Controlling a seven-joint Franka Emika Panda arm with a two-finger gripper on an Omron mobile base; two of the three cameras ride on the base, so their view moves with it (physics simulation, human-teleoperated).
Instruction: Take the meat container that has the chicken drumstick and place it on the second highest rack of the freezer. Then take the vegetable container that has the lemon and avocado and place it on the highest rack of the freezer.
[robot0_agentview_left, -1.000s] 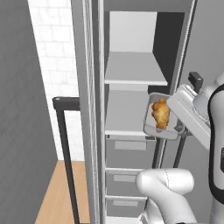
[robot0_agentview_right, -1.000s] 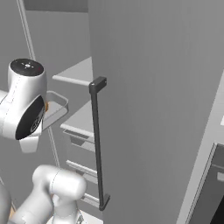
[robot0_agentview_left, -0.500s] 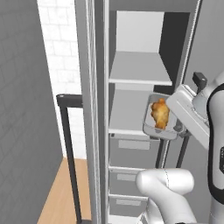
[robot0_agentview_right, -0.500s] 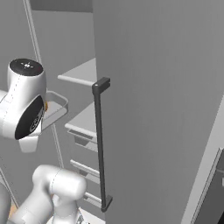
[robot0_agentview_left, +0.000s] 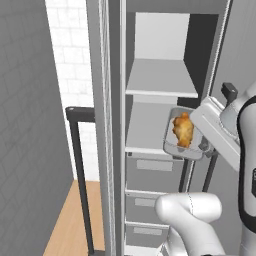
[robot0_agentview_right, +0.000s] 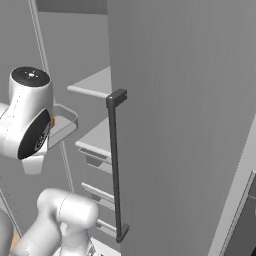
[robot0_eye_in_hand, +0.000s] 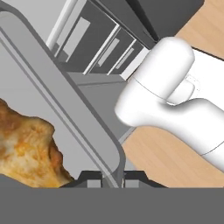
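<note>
The meat container (robot0_agentview_left: 184, 134) is held in the air in front of the open freezer (robot0_agentview_left: 160, 125), level with the gap between the highest rack (robot0_agentview_left: 162, 79) and the flat shelf below it (robot0_agentview_left: 145, 129), and is not resting on either. In the left base view the container is seen tilted toward the camera, with the chicken drumstick (robot0_agentview_left: 183, 130) lying inside it. The claw (robot0_eye_in_hand: 112, 178) is closed on the container's rim: in the hand view the two dark tips are seen pinching the thin grey wall (robot0_eye_in_hand: 74, 113) at the corner, though most of each tip is cut off by the bottom of the picture. Only part of the drumstick (robot0_eye_in_hand: 26, 148) is shown there, the rest being cropped at the left edge.

In the right base view the container (robot0_agentview_right: 62, 122) is largely hidden behind the arm's round white joint, and only a sliver of orange can be made out at its edge. The freezer door (robot0_agentview_right: 185, 125) with its long dark bar handle (robot0_agentview_right: 116, 165) takes up the right of that view and conceals most of the interior. The grey drawers (robot0_agentview_left: 150, 170) below the shelves are partly covered by the arm.
</note>
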